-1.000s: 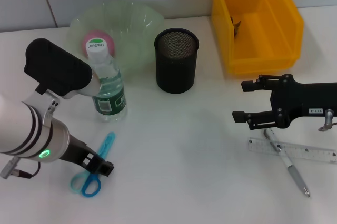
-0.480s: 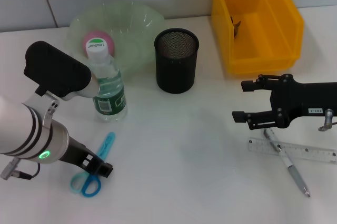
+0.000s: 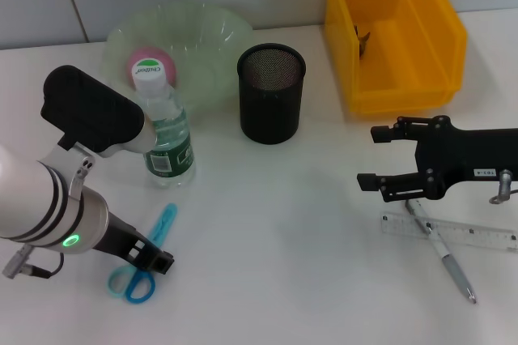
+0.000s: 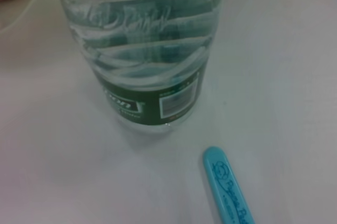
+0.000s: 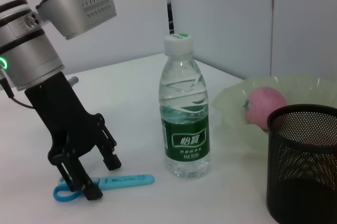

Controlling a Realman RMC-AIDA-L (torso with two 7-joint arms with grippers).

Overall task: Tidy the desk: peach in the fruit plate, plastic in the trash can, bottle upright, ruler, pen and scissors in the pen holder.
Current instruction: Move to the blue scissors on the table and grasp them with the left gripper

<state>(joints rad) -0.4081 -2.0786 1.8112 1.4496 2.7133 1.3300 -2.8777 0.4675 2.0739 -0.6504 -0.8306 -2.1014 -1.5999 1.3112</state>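
The blue scissors (image 3: 137, 274) lie flat near the table's front left, and their blade also shows in the left wrist view (image 4: 227, 187). My left gripper (image 3: 152, 254) hangs just over them, open, one finger on each side of the scissors (image 5: 126, 181). The bottle (image 3: 166, 130) stands upright beside the green fruit plate (image 3: 206, 33), which holds the pink peach (image 3: 148, 61). The black mesh pen holder (image 3: 271, 92) stands mid-table. My right gripper (image 3: 371, 155) is open and empty, near the clear ruler (image 3: 469, 236) and the pen (image 3: 445, 254) crossing it.
The yellow trash can (image 3: 405, 86) stands at the back right with a small dark scrap (image 3: 362, 40) inside. A wall runs along the table's back edge. The left arm's bulky grey wrist camera sits close to the bottle.
The left arm has stayed almost still over the scissors. The right arm has not moved.
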